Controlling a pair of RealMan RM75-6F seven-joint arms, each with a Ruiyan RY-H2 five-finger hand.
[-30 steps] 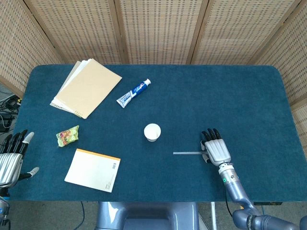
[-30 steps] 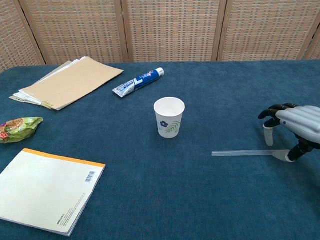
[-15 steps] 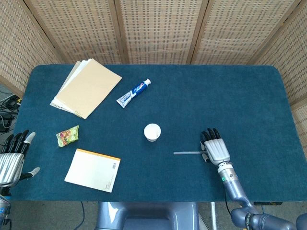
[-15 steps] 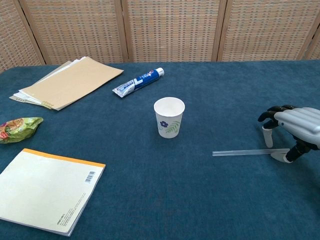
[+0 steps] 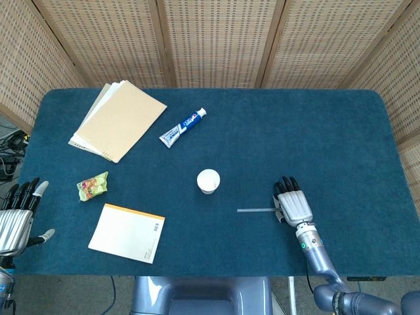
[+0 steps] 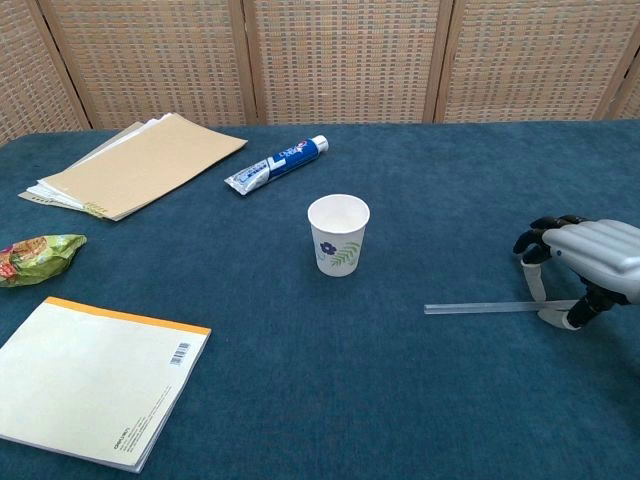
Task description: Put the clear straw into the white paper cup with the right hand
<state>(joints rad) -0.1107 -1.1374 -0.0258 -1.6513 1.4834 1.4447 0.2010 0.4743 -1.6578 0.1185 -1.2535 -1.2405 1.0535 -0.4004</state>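
The clear straw (image 5: 256, 210) (image 6: 490, 307) lies flat on the blue table, right of the white paper cup (image 5: 208, 180) (image 6: 338, 235), which stands upright with a flower print. My right hand (image 5: 293, 203) (image 6: 585, 265) hovers palm down over the straw's right end. Its fingers curl down behind the straw and its thumb sits in front, with a gap left between them. My left hand (image 5: 16, 220) hangs off the table's near left corner, fingers spread and holding nothing; the chest view does not show it.
A toothpaste tube (image 5: 182, 127) (image 6: 277, 164) lies behind the cup. A stack of tan folders (image 5: 118, 119) (image 6: 135, 165) sits at the far left. A notepad (image 5: 128, 233) (image 6: 85, 378) and a green snack packet (image 5: 92, 186) (image 6: 35, 255) are at the near left.
My right hand has stayed in place over the straw's end. The straw and the cup have stayed where they were.
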